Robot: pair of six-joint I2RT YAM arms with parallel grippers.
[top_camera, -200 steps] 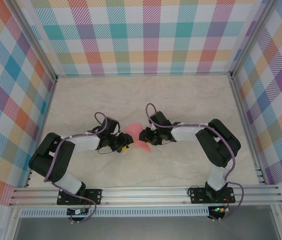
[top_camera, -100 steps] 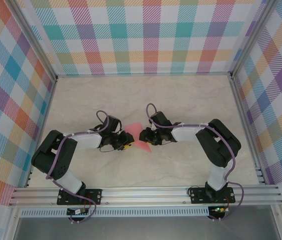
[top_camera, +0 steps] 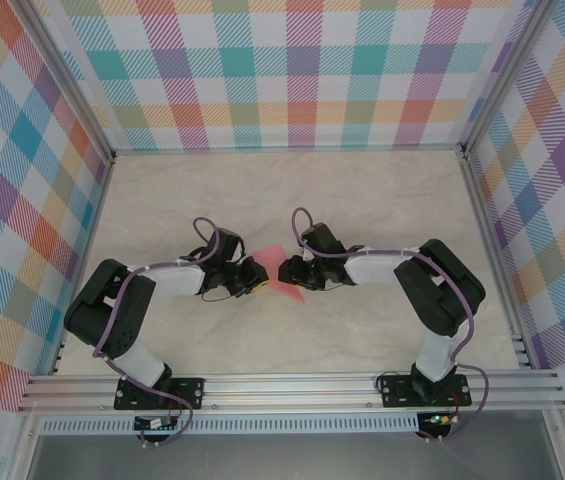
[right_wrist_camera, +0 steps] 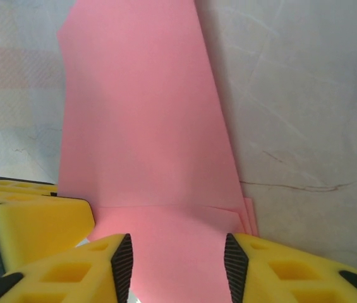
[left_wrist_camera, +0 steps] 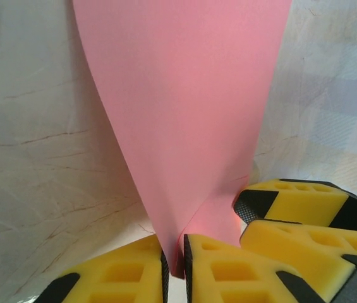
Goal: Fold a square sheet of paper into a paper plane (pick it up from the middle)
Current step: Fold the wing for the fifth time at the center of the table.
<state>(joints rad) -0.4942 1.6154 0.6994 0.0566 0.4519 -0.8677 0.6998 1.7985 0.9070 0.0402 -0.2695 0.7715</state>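
Left wrist view: my left pincer (left_wrist_camera: 174, 255) clamps the part-folded paper (left_wrist_camera: 184, 126); my right pincer (right_wrist_camera: 178, 249) stands apart, astride it. Most folds remain, I judge.

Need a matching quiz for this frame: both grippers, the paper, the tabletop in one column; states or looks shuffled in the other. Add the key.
Column 1
1. left gripper
2. right gripper
3. pink paper
4. tabletop

Column 2
A. pale marbled beige
B. jaws apart, paper lying between them
C. pinched shut on a narrow end of the paper
D. folded in layers, spanning between the two grippers

Pairs: 1-C, 2-B, 3-D, 4-A
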